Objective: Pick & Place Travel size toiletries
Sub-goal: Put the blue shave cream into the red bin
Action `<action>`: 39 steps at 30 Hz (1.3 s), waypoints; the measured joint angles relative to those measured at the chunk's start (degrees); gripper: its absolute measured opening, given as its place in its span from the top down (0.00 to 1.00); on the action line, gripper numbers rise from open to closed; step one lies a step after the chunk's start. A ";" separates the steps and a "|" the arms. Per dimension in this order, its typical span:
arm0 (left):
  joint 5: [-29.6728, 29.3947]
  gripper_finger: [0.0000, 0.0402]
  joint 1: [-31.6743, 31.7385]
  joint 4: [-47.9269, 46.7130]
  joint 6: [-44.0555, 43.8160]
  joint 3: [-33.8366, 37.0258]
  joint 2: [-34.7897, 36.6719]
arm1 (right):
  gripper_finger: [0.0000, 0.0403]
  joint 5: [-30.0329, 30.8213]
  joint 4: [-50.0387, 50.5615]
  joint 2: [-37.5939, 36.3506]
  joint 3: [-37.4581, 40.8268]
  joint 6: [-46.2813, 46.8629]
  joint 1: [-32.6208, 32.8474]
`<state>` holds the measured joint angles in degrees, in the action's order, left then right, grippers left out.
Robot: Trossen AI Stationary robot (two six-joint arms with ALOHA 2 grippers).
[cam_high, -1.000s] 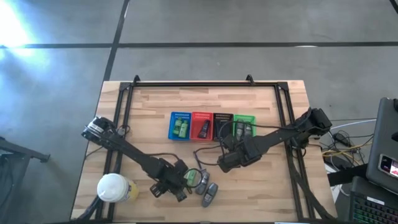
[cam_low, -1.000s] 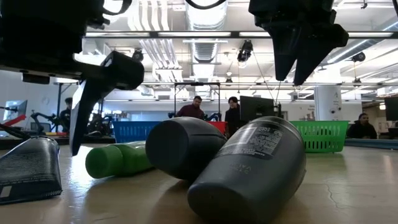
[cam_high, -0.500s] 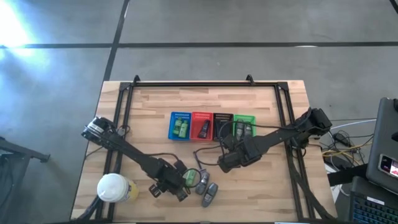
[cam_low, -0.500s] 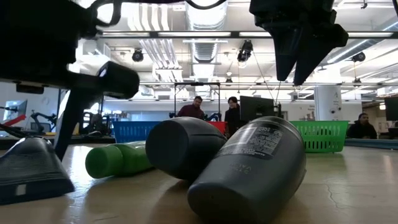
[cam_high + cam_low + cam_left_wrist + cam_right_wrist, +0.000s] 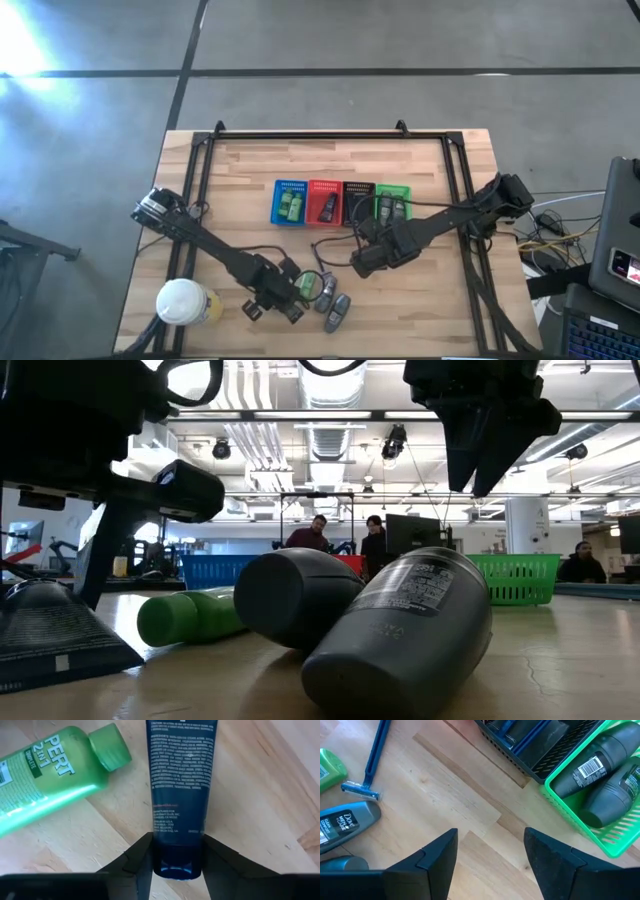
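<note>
Toiletries step: the left hand [image 5: 177, 851] pinches the dark blue tube [image 5: 181, 780] beside the green bottle [image 5: 50, 762]; next it likely needs lifting toward a basket, while the right hand [image 5: 490, 852] waits spread.

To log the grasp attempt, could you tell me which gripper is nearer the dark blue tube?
Left. The left gripper has its fingers either side of the dark blue tube; the right gripper hangs apart, near the baskets.

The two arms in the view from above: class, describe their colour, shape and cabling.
Both arms are black, slim and jointed. The left arm starts from a bulky base with a pale patch. The right arm has thin dark cables looping beside its gripper, whose jaws are broad black wedges.
</note>
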<state>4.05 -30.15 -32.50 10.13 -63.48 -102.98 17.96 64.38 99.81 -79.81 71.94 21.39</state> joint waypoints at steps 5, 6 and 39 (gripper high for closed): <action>0.01 0.65 0.00 -1.03 -2.42 0.00 0.23 | 0.41 -0.39 -0.04 -0.03 0.00 0.02 0.12; 0.01 0.65 0.00 -1.81 -3.35 0.00 0.49 | 0.41 -1.19 -0.04 -0.10 0.00 -0.06 0.27; -28.70 0.66 3.08 2.79 -64.15 4.96 23.63 | 0.43 1.68 -6.29 -13.92 8.85 5.67 1.25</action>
<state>-24.64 -27.07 -29.71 -54.03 -58.53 -79.35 19.64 58.08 85.89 -70.96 77.61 22.63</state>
